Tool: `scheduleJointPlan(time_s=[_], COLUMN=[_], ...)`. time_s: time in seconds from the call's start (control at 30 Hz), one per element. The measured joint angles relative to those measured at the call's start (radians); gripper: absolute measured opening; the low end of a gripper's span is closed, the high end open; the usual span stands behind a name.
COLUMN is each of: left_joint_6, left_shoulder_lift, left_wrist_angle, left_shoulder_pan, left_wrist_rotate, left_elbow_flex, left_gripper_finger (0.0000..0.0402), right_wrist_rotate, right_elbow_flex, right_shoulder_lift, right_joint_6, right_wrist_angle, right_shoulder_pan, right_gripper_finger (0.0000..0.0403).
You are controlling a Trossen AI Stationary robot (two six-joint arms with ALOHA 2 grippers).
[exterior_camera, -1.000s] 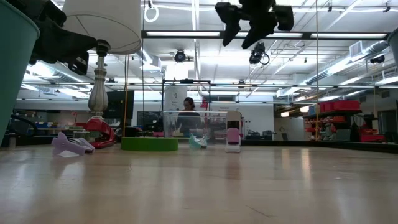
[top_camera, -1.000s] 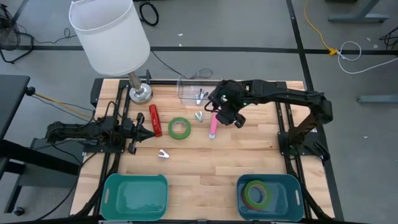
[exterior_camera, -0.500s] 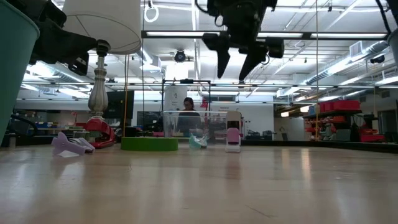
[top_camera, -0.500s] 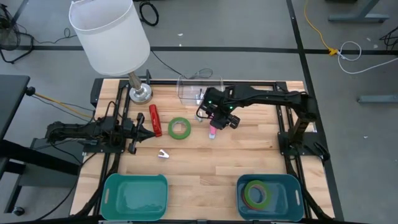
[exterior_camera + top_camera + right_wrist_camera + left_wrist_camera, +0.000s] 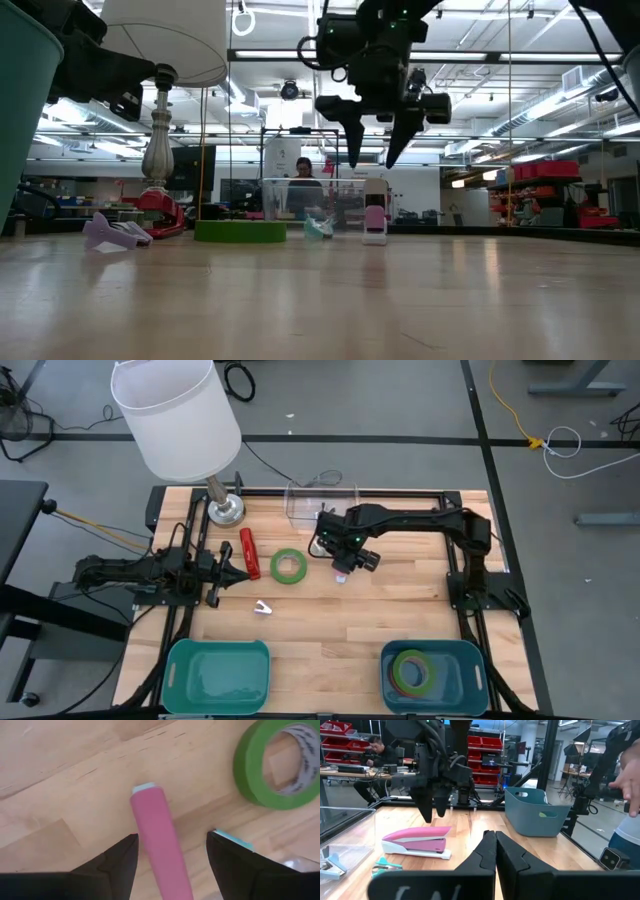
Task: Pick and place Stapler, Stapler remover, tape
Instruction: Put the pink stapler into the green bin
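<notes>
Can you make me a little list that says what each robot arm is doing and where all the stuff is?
right gripper: open, hovering just above the pink stapler, not touching it
left gripper: shut, waiting at the table's left side
green tape: flat on the table, between the red stapler and the pink one
right teal bin: holds tape rings
left teal bin: nothing seen in it
clear box: back of the table, behind the pink stapler
lamp: back left corner
</notes>
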Motion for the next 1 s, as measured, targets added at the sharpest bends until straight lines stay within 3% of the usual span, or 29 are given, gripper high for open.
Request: scheduleJointPlan(time_s=[0.23, 0.73, 1.0], left_joint_6=[0.0, 0.0, 0.0], left_shoulder_lift=[0.0, 0.0, 0.0], left_wrist_angle=[0.0, 0.0, 0.0], left_shoulder_pan=[0.0, 0.0, 0.0], left_wrist_rotate=[0.0, 0.0, 0.0], left_elbow_flex=[0.0, 0.0, 0.0], left_gripper_finger=[0.0003, 0.0003, 0.0003], right_wrist_rotate=[-0.002, 0.087, 0.087], right_elbow_flex=[-0.011, -0.227, -0.245], right_shoulder_lift=[0.037, 0.038, 0.038], right_joint_6=[-0.019, -0.029, -0.028], right_wrist_angle=[0.007, 0.214, 0.22], right_shoulder_pan=[-0.002, -0.002, -0.002], right_gripper_finger=[0.0235, 0.0234, 0.0204])
